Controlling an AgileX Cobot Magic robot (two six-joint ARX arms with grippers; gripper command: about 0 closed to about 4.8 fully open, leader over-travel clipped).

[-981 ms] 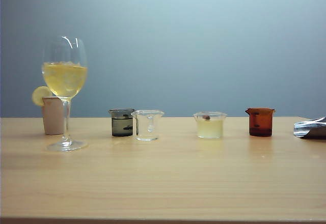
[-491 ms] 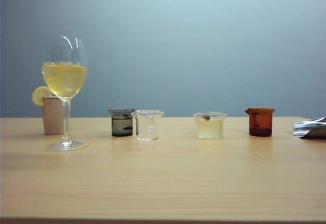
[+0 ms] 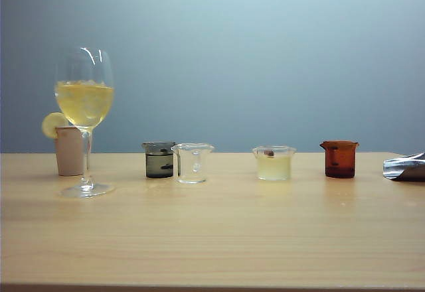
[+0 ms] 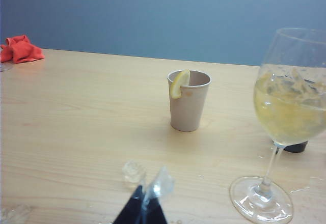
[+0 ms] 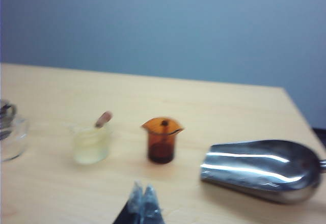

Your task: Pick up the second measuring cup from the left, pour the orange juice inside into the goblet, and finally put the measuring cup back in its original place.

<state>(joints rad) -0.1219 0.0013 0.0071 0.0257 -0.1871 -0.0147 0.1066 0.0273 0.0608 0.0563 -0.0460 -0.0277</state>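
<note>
A pale wooden table [image 3: 219,239] is occupied by a goblet [image 3: 84,116], paper cup [image 3: 69,150], smoky beaker [image 3: 159,159], clear measuring cup [image 3: 192,162], pale-liquid cup [image 3: 273,162], amber beaker [image 3: 339,158], metal scoop [image 3: 404,166] and red cloth [image 4: 20,49].

Neither arm appears in the exterior view; both stand outside its field. Only the fingertips show, each in its own wrist view.

The left gripper [image 4: 145,203] sits low over the left part of the table. Its dark fingers end in translucent tips [image 4: 162,183], and these meet with no visible gap. The fingers hold nothing.

The right gripper [image 5: 143,201] sits low over the right part of the table. Its two translucent tips [image 5: 151,196] lie pressed together, jaws fully closed, and they grip nothing. The picture is slightly blurred.
</note>
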